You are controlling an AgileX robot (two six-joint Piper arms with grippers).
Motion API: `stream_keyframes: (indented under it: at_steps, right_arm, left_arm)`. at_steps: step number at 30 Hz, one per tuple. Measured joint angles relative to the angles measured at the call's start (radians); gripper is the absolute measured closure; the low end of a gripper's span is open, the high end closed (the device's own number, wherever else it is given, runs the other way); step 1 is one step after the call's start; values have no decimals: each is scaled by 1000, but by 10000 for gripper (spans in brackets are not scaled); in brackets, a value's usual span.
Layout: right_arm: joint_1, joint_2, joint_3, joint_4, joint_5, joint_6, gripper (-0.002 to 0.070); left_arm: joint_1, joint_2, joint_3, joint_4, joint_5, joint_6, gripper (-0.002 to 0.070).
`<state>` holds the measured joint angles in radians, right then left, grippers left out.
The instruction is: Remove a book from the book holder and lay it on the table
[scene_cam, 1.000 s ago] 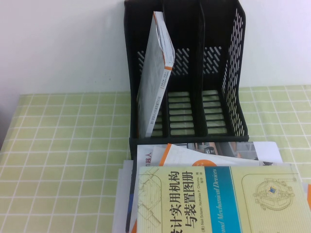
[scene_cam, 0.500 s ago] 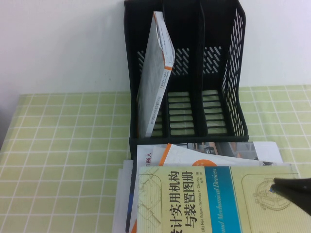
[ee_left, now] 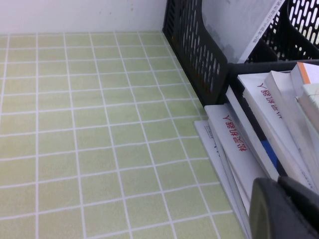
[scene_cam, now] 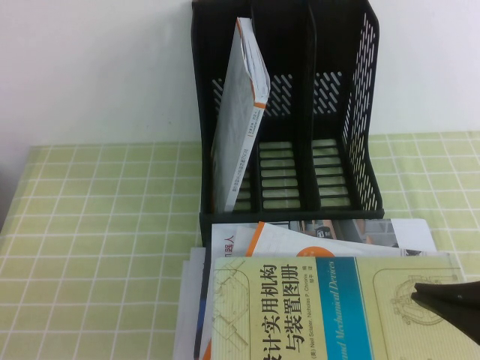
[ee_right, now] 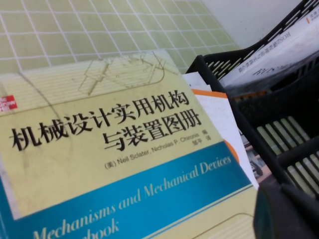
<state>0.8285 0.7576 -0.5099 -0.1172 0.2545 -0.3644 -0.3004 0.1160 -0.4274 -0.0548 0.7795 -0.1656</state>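
both grippers low: right gripper [scene_cam: 420, 292] jaws closed over the book [scene_cam: 300, 307]; left gripper [ee_left: 284, 209] jaws unclear.

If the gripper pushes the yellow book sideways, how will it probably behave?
The yellow book looks large and thick, so probably heavy and stiff. It lies on a loose pile of other books, so it may slide and drag them along. The right gripper, shut, hovers over its cover; the left gripper waits beside the pile.

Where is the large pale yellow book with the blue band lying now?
In the high view the large pale yellow book lies flat on top of a pile of books on the green checked table, directly in front of the black plastic book holder.
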Motion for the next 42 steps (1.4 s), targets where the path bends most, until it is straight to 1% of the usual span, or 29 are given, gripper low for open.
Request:
stream_keyframes:
  at_steps: [6,9,15,20,23,28,31,34,37,42]
  right_arm:
    - [-2,-7,3,3,4,0,678]
    - [-46,-42,11,29,6,0,678]
    - [-248,-145,64,43,6,0,678]
    - [-415,-265,172,43,6,0,678]
    - [-515,-377,253,29,3,7,678]
    - [-654,-578,414,56,-39,68,678]
    - [-734,-689,503,78,-50,140,678]
    - [-817,-759,533,89,13,208,678]
    - [-867,-767,538,89,99,233,678]
    - [-886,-767,537,89,109,233,678]
  left_arm:
    - [0,0,1,2,1,0,678]
    - [0,0,1,2,1,0,678]
    - [0,0,1,2,2,0,678]
    - [0,0,1,2,2,0,678]
    - [0,0,1,2,2,0,678]
    - [0,0,1,2,2,0,678]
    - [0,0,1,2,2,0,678]
    - [0,0,1,2,2,0,678]
    - [0,0,1,2,2,0,678]
    - [0,0,2,2,2,0,678]
